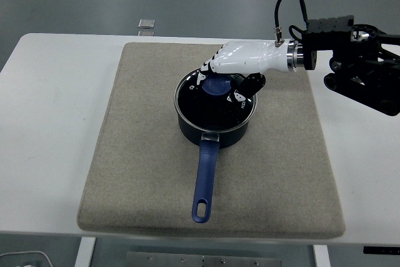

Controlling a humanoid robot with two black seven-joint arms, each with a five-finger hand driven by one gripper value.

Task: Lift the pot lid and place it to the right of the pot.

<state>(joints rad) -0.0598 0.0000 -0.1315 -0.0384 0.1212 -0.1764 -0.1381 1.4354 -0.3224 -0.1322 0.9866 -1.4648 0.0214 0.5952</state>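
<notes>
One white right hand [232, 73] curls around the blue knob of the round glass pot lid [214, 99] — seated on the dark blue pot [215, 130] (mid-frame), whose long handle points toward the bottom edge — on a beige mat [137, 154].

Dk blue pot [211, 130], beige mat [125, 154]

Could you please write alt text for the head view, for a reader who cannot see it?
A white robot hand coming in from the right grips the blue knob of the glass lid, which sits on a dark blue pot. The pot rests on a beige mat on a white table, its long blue handle pointing toward the near edge.
</notes>
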